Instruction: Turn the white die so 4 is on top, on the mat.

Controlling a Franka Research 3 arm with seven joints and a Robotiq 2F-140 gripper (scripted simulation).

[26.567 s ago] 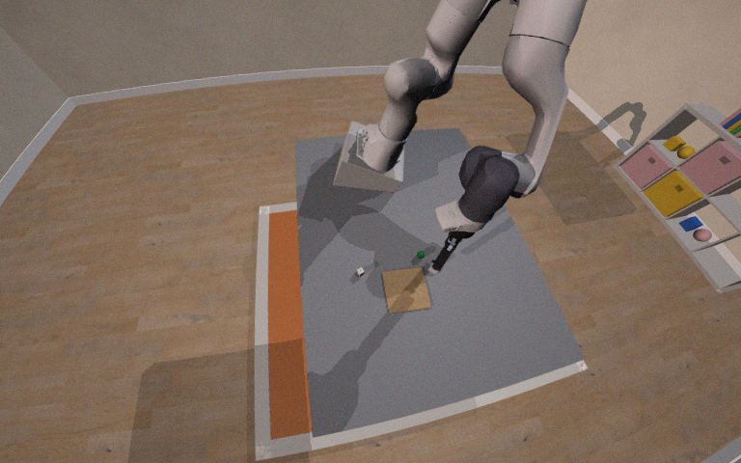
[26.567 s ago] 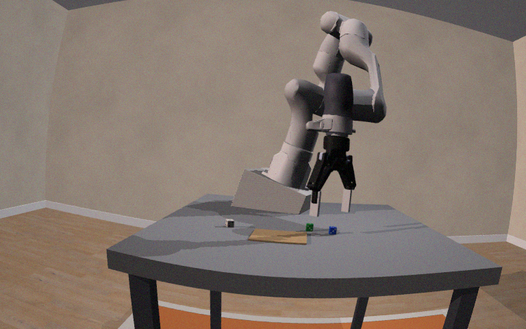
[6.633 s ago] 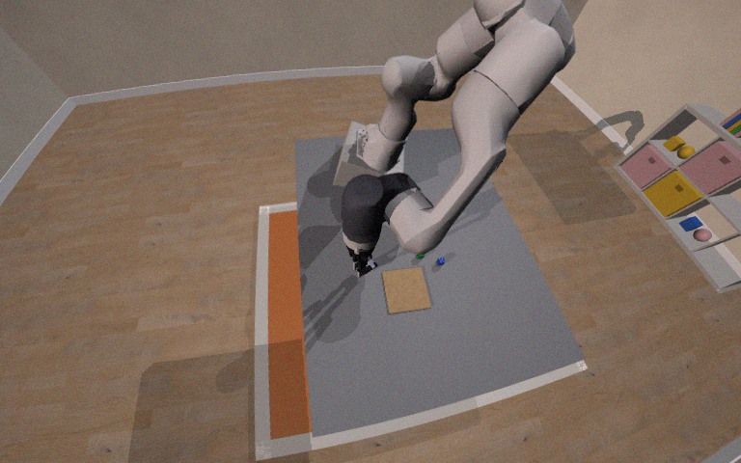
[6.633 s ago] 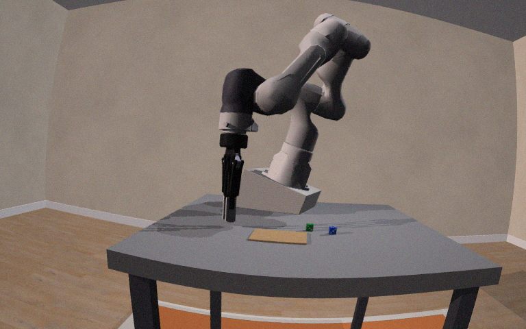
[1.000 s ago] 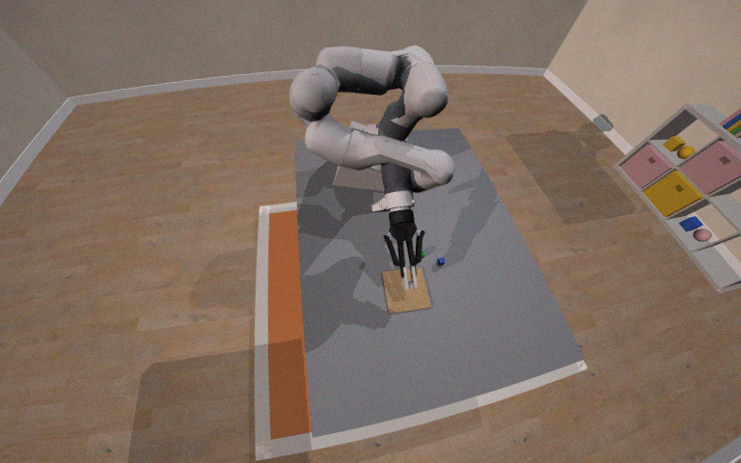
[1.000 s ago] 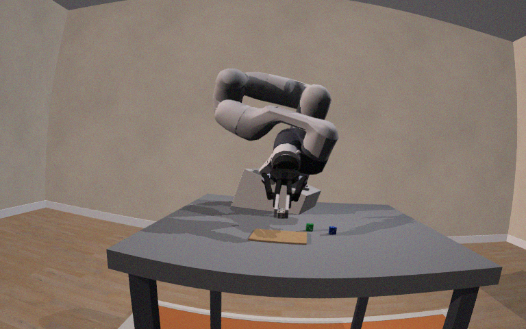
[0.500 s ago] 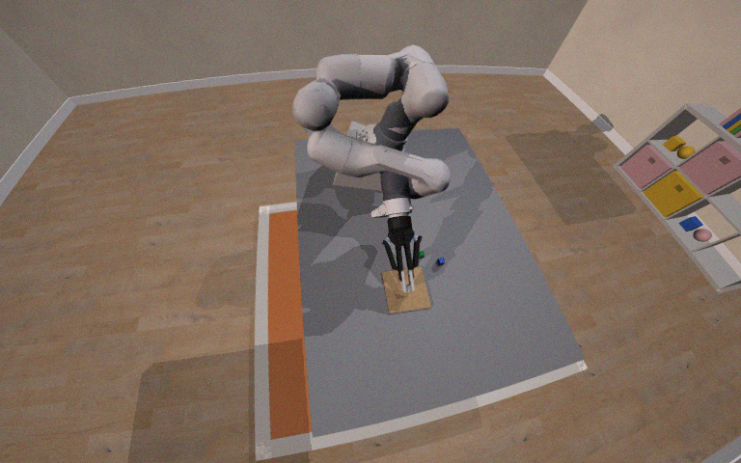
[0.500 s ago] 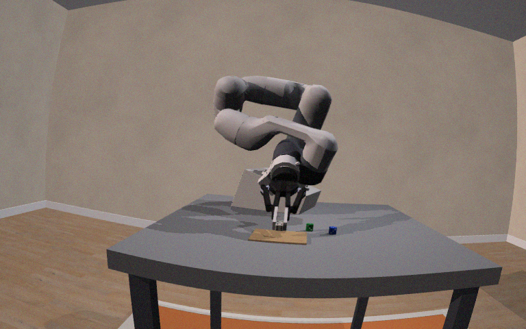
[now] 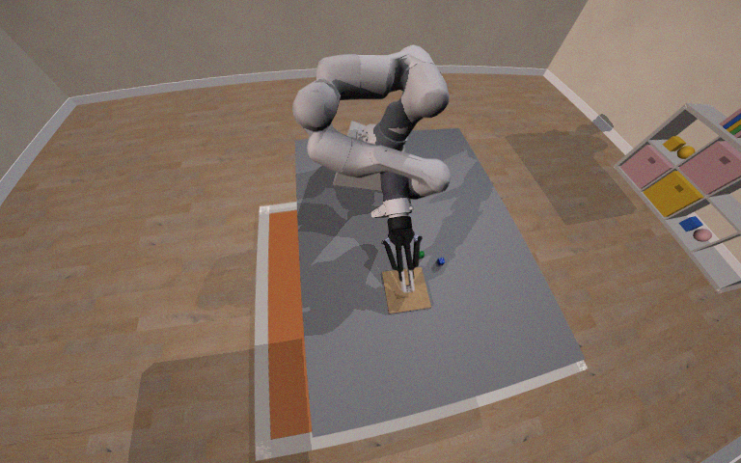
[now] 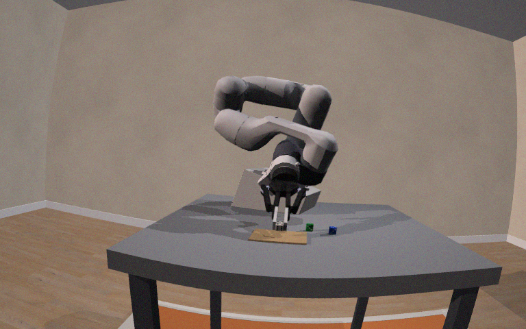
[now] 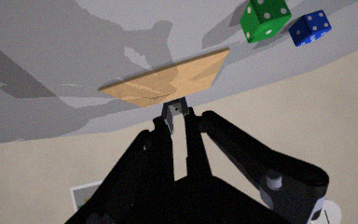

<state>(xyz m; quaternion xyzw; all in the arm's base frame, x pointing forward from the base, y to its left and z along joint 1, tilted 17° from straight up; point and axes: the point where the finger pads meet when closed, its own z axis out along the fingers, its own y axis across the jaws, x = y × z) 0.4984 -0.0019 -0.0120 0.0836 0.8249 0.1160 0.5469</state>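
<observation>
Hand [image 10: 279, 225] clamps white die [image 11: 175, 109] low over tan mat [image 10: 277, 236] on desk [image 10: 387, 248]. Best practice: set die flat with 4 up, well inside mat edges, away from green die [image 10: 309, 227], before releasing.

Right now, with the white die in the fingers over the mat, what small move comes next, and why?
Probably ease straight down a little: the gripper holds the white die just above the mat, well apart from the green die, so a short descent seats it before release.
</observation>
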